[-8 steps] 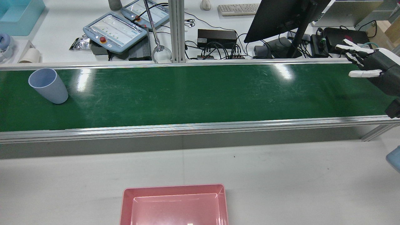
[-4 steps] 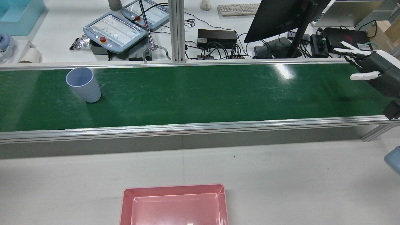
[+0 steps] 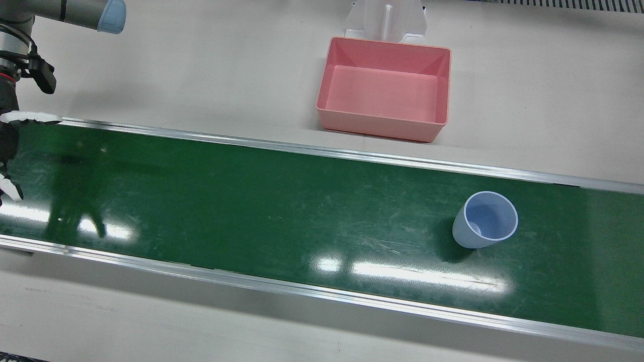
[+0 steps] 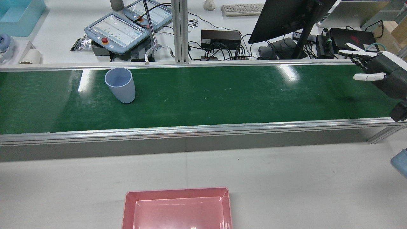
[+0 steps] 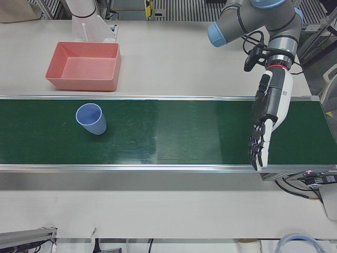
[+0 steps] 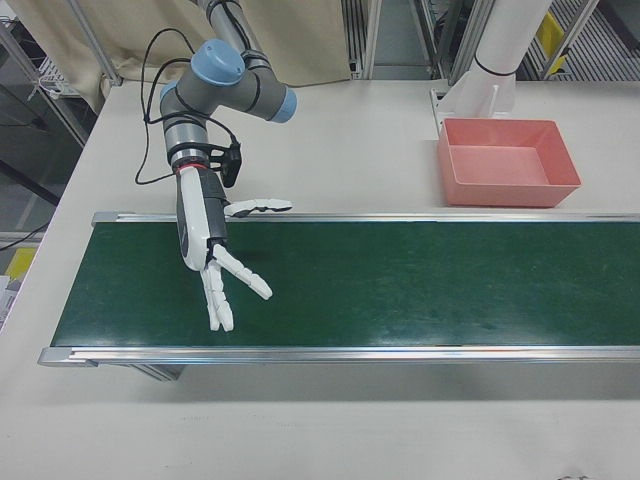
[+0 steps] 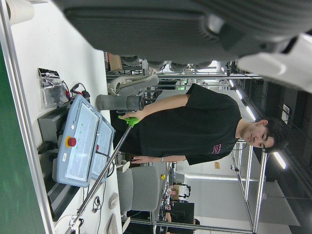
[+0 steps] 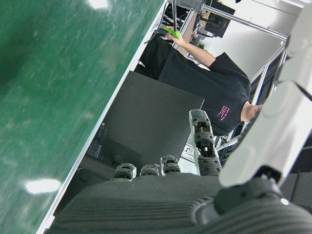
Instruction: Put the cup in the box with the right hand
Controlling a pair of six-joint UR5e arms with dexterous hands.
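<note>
Station: white table [image 4: 286, 178] crossed along its length by a green conveyor belt [image 4: 222, 95] with aluminium rails; beyond the belt's far edge is an operators' bench with two teach pendants [image 4: 117, 31], a monitor [image 4: 283, 16] and cabling.

Item 1, cup [image 4: 120, 84]: pale blue-grey plastic tumbler, upright, mouth up, empty. It stands on the belt about midway across its width, on the robot's left half, well apart from both hands. Nothing touches it. A long reacher's claw [image 4: 159, 52] hangs just beyond the far rail behind it.

Item 2, box [image 3: 382, 125]: pink, rectangular, open-topped, empty. It sits on bare table on the robot's side of the belt, about midway along its length, near the table's robot-side edge. This is the destination.

Item 3, right hand [image 6: 212, 262]: released, fingers spread and extended, thumb out sideways, holding nothing. It hangs low over the belt's right end, palm turned along the belt toward the cup. Judged purpose: a ready catching pose, opened wide for the cup's round wall.

Item 4, left hand [image 5: 266, 121]: likewise slack and empty, fingers straight, pointing toward the operators' edge over the belt's left end. Judged idle, as the task assigns the right hand.

Status: grasp not yet begun; cup unplaced.
</note>
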